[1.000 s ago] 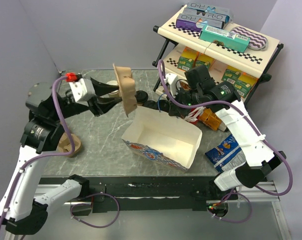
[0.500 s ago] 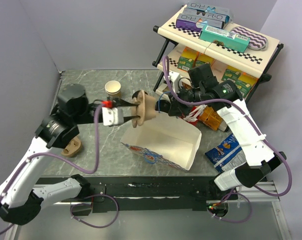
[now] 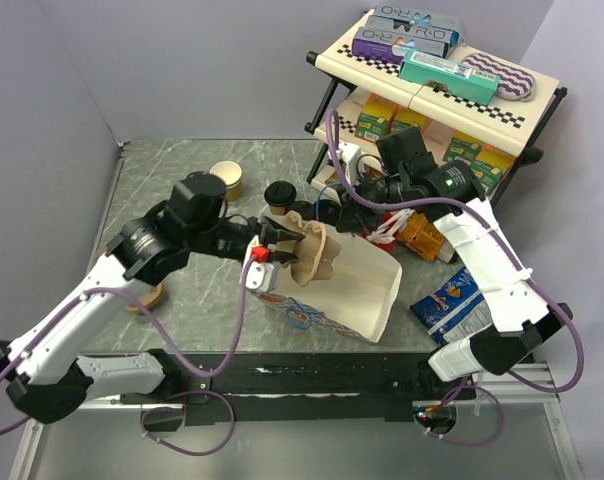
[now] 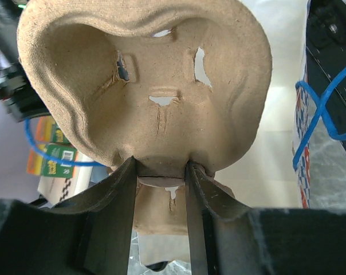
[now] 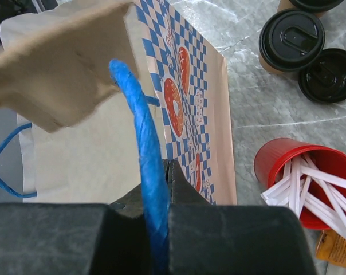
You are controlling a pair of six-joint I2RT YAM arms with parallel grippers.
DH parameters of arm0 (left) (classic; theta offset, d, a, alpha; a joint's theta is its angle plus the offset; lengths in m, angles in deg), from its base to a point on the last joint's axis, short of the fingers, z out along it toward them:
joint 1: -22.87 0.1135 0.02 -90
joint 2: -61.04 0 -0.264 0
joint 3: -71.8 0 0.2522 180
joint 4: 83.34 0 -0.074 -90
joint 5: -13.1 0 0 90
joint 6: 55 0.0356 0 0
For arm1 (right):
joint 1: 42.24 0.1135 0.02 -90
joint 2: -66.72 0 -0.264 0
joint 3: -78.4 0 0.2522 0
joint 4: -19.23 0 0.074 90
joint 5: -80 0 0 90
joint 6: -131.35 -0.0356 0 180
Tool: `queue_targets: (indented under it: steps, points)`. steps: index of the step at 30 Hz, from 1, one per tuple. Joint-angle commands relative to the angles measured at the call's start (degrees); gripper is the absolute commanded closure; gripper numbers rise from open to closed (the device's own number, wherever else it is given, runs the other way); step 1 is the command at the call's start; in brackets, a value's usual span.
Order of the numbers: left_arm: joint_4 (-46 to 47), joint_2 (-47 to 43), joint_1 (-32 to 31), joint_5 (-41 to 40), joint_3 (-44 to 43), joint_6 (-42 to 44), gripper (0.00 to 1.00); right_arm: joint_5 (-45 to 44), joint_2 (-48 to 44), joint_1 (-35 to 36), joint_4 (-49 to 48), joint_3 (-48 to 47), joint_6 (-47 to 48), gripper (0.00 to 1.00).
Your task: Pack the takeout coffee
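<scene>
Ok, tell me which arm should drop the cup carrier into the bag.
Left: the left gripper clamps the cup carrier over the open bag, while the right gripper is shut on the bag's blue handle.

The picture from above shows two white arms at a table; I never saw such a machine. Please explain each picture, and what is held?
These are two robot arms, each ending in a two-finger gripper. That picture looks down from above and behind them; the other two come from cameras on the left and right wrists. The left gripper pinches a pulp cup carrier at the mouth of an open paper bag. The right gripper is shut on the bag's blue handle. On the table stand coffee cups with black lids, a lidless cup and a red cup of stirrers.
</scene>
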Motion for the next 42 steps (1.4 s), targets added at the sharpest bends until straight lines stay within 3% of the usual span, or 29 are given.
queue_targets:
  steps: [1,11,17,29,42]
  points:
    - [-6.88,4.78,-0.54,0.8,-6.76,4.95,0.99,1.33,0.14,-0.18,-2.15,-3.68,-1.15,1.0]
    - [-17.27,13.92,-4.84,-8.51,-11.95,10.49,0.99,1.51,-1.79,0.0,-2.15,-4.3,-1.24,1.0]
    - [-14.12,13.05,-7.57,-10.71,-9.33,10.48,0.99,2.65,-3.37,0.0,-2.42,-0.78,-1.59,1.0]
    - [-21.94,23.42,-11.96,-24.06,-16.79,6.09,0.99,4.67,-4.52,0.52,-2.86,1.41,-2.9,1.0]
    - [-20.44,29.31,-13.19,-27.58,-17.58,5.65,0.99,5.55,-5.57,0.52,-2.24,2.56,-2.91,1.0]
